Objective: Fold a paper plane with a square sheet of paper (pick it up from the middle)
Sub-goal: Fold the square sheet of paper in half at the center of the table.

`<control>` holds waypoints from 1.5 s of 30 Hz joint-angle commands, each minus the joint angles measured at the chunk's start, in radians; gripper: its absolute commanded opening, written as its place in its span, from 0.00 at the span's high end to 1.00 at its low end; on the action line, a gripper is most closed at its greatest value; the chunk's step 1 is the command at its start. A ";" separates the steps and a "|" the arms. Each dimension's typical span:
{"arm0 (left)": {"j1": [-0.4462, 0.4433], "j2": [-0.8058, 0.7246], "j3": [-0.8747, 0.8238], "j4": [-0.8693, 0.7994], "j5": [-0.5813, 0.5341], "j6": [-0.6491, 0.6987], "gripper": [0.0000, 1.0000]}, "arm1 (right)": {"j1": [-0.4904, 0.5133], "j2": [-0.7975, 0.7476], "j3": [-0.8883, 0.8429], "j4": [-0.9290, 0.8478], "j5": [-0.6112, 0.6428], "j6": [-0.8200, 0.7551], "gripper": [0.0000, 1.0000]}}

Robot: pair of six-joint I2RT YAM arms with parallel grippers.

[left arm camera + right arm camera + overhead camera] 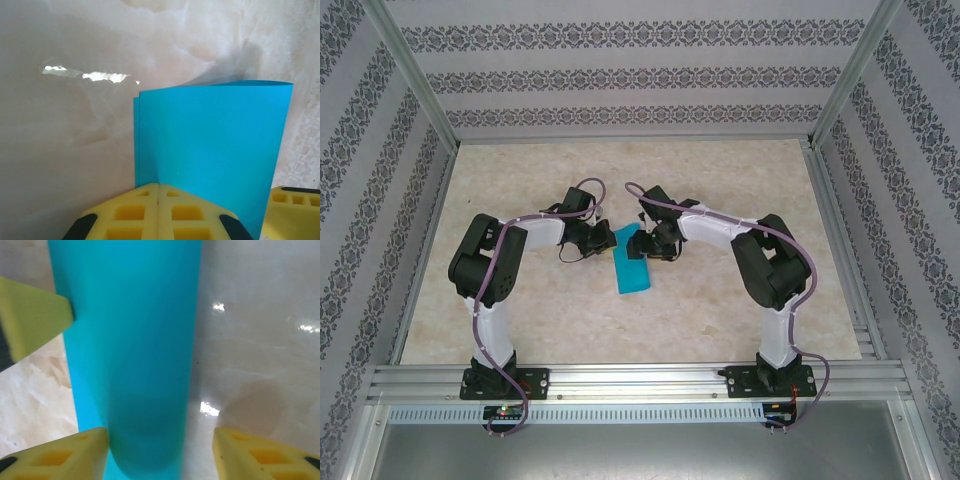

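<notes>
From above, the left hand (pixel 592 243) and right hand (pixel 650 245) are small dark shapes and their fingers are too small to make out. They sit on either side of the square sheet of paper (pixel 632 262), which lies near the middle of the bench (pixel 570 320). In the left wrist view the sheet runs off the bottom of the picture behind the left hand (pixel 158 192). Its two yellow fingers (pixel 125 215) are pressed tight together with their tips near the sheet's left edge. Whether they nip the paper or merely bear on it cannot be told. A yellow finger of the other hand is cut off at the lower right corner, just beside the sheet. In the right wrist view the sheet (pixel 130 340) is blurred and runs off the top of the picture. It passes between the fingers (pixel 55 455) of the right hand (pixel 160 440), which stand well apart. The left one touches the paper and the right one is clear of it, so nothing is gripped. A yellow wedge touches the sheet's left edge higher up. The paper is thin, plain, bright cyan-blue and doubled over: two layers show along one side, and the far end curves up off the bench (pixel 75 140), casting a shadow. The fingers are yellow foam-like blocks with square recesses. The bench is a glossy, pale beige marbled surface.
</notes>
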 commanded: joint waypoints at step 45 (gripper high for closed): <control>-0.032 0.091 0.009 -0.144 -0.099 0.034 1.00 | 0.022 0.025 0.159 -0.002 -0.116 0.015 0.91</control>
